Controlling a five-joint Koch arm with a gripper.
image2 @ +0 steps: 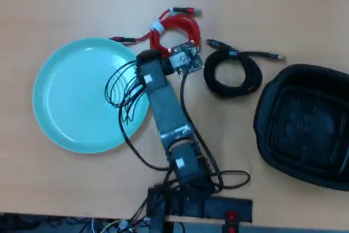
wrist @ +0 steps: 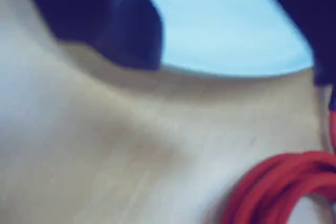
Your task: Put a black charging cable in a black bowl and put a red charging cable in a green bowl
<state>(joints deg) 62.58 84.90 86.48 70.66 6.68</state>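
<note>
At table's twelve o'clock: red charging cable (image2: 173, 30), coiled, just beyond the gripper (image2: 182, 58), toward twelve o'clock overhead. Claw state: cannot tell. Green bowl (image2: 65, 96) at nine o'clock.

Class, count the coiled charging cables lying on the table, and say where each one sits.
2. The red cable lies at the top of the overhead view, just beyond the green dish, partly under the arm's head. The black cable lies between the arm and the black tub.
</note>
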